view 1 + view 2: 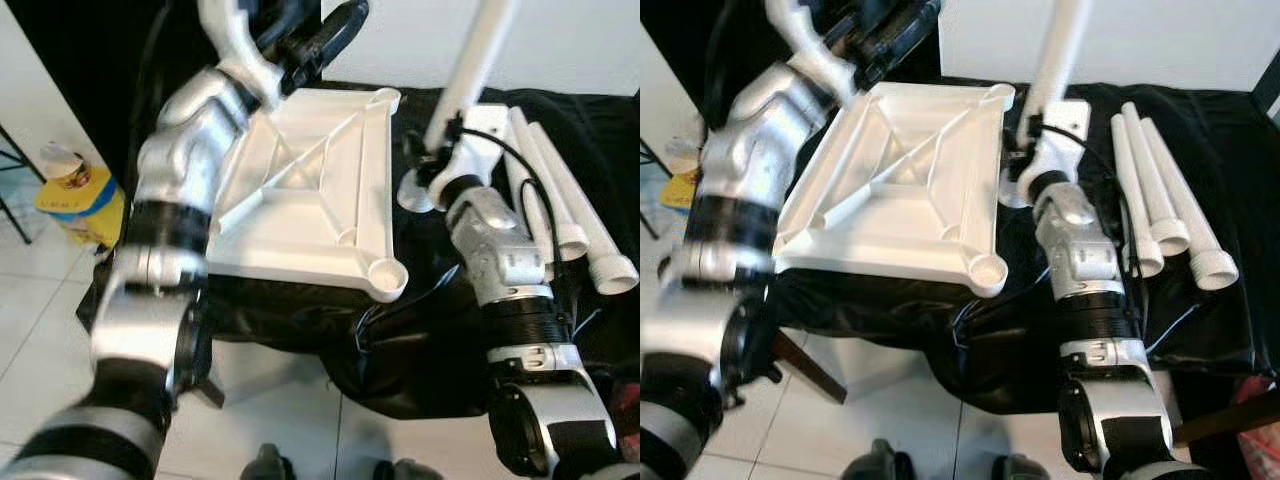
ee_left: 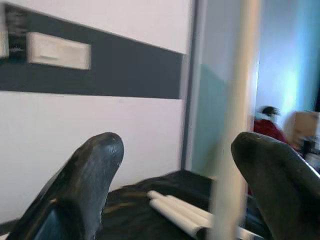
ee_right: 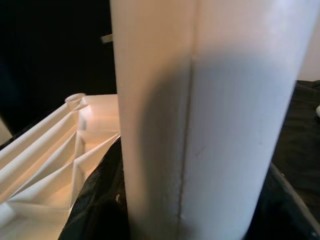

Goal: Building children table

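Right gripper (image 1: 440,150) clamps an upright table leg (image 3: 200,115) beside the upturned tabletop (image 1: 310,190). Left gripper (image 2: 175,175), fingers spread, hovers above the tabletop's far edge; three spare legs (image 1: 1160,200) lie beyond.

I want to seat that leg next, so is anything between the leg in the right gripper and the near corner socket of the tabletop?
Nothing visible blocks it. The right gripper holds the leg upright beside the upturned tabletop; the near corner socket sits open.
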Available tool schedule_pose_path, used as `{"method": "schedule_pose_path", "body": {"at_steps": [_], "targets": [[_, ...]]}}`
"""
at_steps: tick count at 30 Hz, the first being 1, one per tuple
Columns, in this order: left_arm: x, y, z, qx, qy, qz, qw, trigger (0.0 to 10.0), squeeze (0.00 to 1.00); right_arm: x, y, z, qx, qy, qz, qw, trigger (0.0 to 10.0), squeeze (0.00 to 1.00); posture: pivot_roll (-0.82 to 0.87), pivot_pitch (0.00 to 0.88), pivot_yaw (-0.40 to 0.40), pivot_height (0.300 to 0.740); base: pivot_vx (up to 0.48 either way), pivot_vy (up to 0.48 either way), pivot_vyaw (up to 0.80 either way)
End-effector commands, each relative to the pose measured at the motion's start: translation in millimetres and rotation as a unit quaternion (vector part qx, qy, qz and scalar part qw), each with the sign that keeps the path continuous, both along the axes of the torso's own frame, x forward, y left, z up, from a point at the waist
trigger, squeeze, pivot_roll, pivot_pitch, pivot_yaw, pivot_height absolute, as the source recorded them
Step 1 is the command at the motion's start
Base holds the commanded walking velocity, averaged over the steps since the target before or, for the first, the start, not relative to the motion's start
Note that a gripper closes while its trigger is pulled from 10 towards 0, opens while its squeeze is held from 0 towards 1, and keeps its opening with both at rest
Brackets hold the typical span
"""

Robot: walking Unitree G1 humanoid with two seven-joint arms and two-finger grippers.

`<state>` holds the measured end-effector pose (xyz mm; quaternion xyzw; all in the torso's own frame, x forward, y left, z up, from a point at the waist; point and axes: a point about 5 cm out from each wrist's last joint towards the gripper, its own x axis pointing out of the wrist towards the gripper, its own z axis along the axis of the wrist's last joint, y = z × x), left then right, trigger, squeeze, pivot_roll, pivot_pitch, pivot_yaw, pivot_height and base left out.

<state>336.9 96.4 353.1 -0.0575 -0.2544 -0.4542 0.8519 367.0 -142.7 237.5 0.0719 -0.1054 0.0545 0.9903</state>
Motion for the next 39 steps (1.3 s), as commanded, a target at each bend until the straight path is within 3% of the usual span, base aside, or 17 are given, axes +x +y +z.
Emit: {"method": "schedule_pose_path", "body": {"at_steps": [1,5,7,8,9,11,17,24,36,39], "targets": [[-19.0,-6.0,11.6,-0.003,-0.024,0.001,1.0,10.0,0.0,-3.1,2.0,5.1,0.003,-0.016,-0.002,1.0,10.0,0.0,0.02,0.075,0.048,0.74,0.0,0.0,0.0],[-46.9,-1.9,-24.7,0.002,-0.01,0.04,0.999,10.0,0.0,-10.5,1.7,3.9,0.006,-0.029,-0.012,0.999,10.0,0.0,0.01,0.077,0.06,0.74,0.0,0.0,0.0],[-51.6,-0.7,-30.0,0.001,-0.005,0.044,0.999,10.0,0.0,-11.6,1.8,3.9,0.006,-0.032,-0.013,0.999,10.0,0.0,0.01,0.077,0.06,0.74,0.0,0.0,0.0],[-48.7,-12.4,-39.9,0.005,0.006,0.05,0.999,10.0,0.0,-13.5,1.9,3.6,0.006,-0.036,-0.014,0.999,10.0,0.0,0.0,0.077,0.061,0.74,0.0,0.0,0.0],[-34.4,-34.5,-49.1,0.008,0.023,0.06,0.998,10.0,0.0,-15.8,2.0,3.3,0.004,-0.041,-0.015,0.999,10.0,0.0,0.0,0.077,0.059,0.74,0.0,0.0,0.0],[-27.0,-63.7,-57.4,0.028,0.044,0.069,0.996,10.0,0.0,-18.5,2.3,2.9,0.002,-0.047,-0.017,0.999,10.0,0.0,0.0,0.077,0.059,0.74,0.0,0.0,0.0],[-21.6,-55.3,-86.5,0.045,0.092,0.098,0.99,10.0,0.0,-26.5,5.6,-1.2,-0.017,-0.063,-0.009,0.998,10.0,0.0,0.01,0.076,0.052,0.74,0.0,0.0,0.0],[-25.7,-43.9,-109.0,0.075,0.115,0.115,0.984,10.0,0.0,-31.9,7.4,-8.1,-0.033,-0.061,-0.004,0.998,10.0,0.0,0.01,0.075,0.048,0.74,0.0,0.0,0.0],[-32.8,-37.5,-118.3,0.091,0.093,0.102,0.986,10.0,0.0,-35.4,3.6,-8.5,-0.043,-0.07,-0.011,0.997,10.0,0.0,0.01,0.08,0.051,0.74,0.0,0.0,0.0],[-38.6,-37.4,-126.2,0.138,0.062,0.093,0.984,10.0,0.0,-35.4,2.6,-9.2,-0.047,-0.071,-0.011,0.996,10.0,0.0,0.01,0.082,0.036,0.74,0.0,0.0,0.0]]}}
